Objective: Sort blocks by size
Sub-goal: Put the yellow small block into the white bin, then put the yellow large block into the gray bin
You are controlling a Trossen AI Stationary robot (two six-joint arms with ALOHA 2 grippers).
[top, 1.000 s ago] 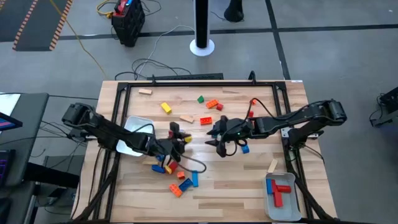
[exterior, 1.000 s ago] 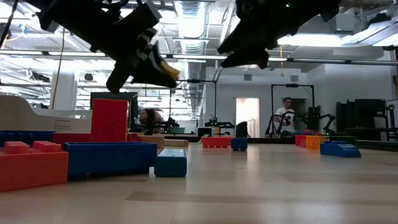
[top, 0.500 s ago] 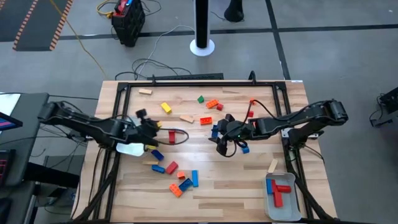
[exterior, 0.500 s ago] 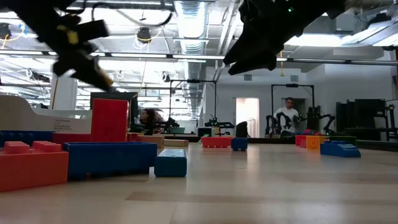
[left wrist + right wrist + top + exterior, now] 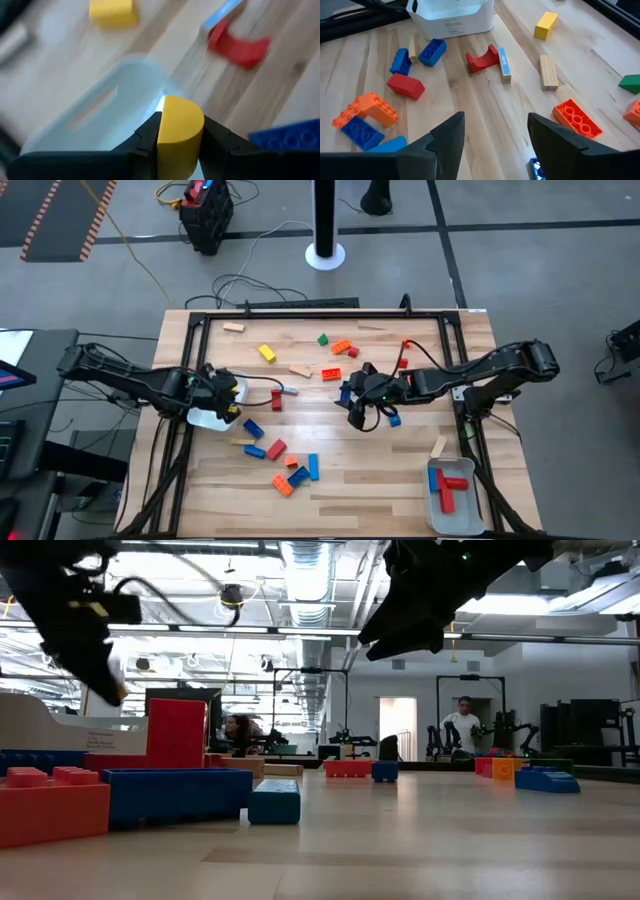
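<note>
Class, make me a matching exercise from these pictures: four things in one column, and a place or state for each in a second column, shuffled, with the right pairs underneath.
1. left hand
2. right hand
3. right-side white tray
4. red arch block

a. open, holding nothing
b. lies beside a thin blue bar
c. shut on a yellow half-round block
d. holds red and blue blocks

Pairs: 1-c, 2-a, 3-d, 4-b

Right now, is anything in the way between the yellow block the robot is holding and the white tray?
Nothing visible is. The left gripper holds the yellow block right over the white tray, whose inside looks bare below it. The red arch lies off to the side on the table.
</note>
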